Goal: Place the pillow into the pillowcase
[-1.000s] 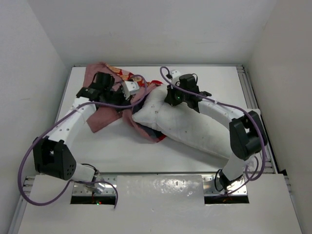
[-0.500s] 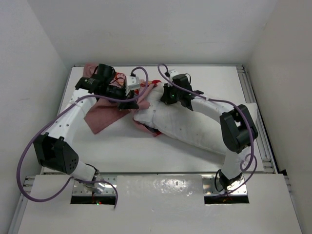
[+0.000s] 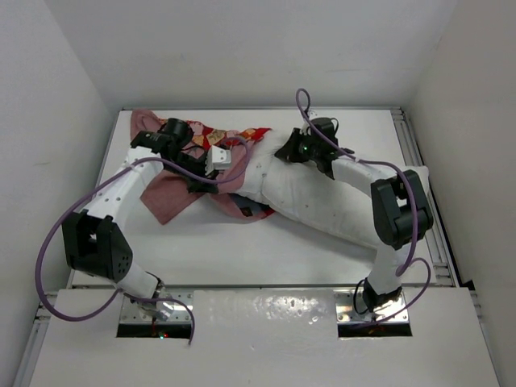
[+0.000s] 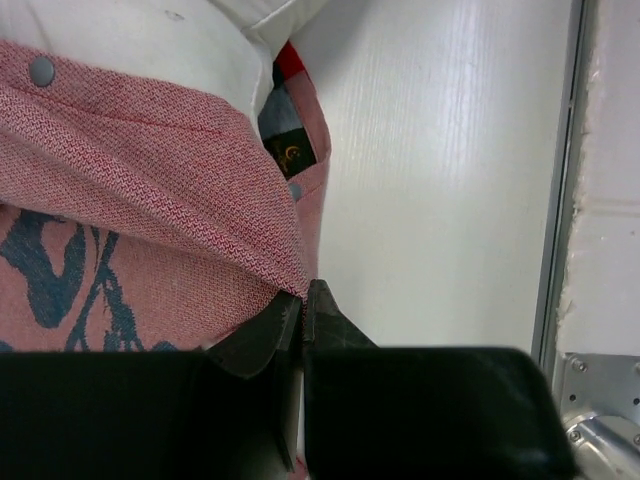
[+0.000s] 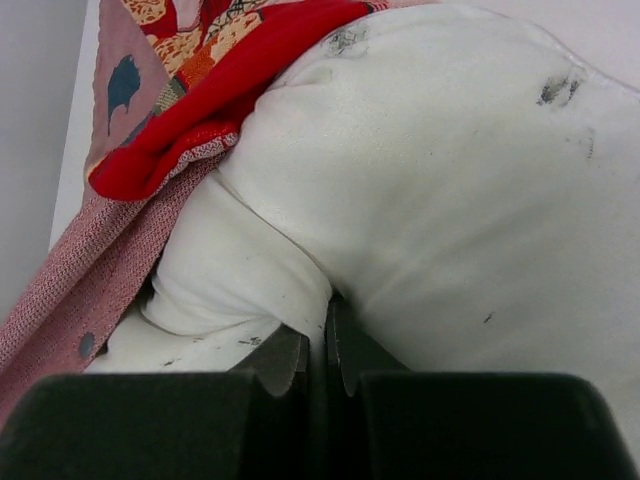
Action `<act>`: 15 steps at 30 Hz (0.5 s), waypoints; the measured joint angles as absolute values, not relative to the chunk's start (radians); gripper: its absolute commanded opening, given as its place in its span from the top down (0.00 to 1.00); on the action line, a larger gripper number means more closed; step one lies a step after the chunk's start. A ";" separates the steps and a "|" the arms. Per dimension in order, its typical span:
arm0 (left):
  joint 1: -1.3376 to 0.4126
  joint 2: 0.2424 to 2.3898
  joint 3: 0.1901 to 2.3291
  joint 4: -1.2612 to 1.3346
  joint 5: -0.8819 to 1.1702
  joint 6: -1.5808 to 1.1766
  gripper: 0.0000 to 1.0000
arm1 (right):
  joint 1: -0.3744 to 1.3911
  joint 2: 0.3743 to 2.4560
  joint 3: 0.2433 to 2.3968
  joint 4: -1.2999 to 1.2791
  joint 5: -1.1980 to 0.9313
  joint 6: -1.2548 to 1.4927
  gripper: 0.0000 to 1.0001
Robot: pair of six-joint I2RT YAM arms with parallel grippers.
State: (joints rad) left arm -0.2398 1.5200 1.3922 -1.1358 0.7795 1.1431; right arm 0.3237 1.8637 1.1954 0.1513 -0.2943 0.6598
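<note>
The plump white pillow (image 3: 322,211) lies slantwise across the right half of the table, its left end partly inside the pillowcase (image 3: 173,189). The pillowcase lies crumpled at the back left, dull pink side up with red-orange print showing at its mouth (image 3: 242,137). My left gripper (image 3: 203,179) is shut on the pink edge of the pillowcase (image 4: 190,200). My right gripper (image 3: 292,151) is shut on a fold of the pillow (image 5: 420,180) near its left end, next to the red rim of the pillowcase (image 5: 200,110).
White walls enclose the table on three sides. A metal rail (image 3: 423,193) runs along the right edge. Purple cables (image 3: 48,258) loop from both arms. The white table top (image 4: 450,160) shows beside the pillowcase.
My right gripper has moved back and to the right with the pillow's fold. My left gripper has shifted with the pillowcase edge, and more of the pillow's left end is covered by fabric.
</note>
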 measured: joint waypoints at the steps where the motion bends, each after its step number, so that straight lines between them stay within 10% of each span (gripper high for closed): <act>1: -0.239 1.520 1.390 -1.143 0.774 1.153 1.00 | 0.329 1.862 1.188 0.158 -0.290 0.668 1.00; 15: -0.331 1.565 1.540 -1.168 0.913 1.120 1.00 | 0.395 1.861 1.169 0.171 -0.145 0.734 1.00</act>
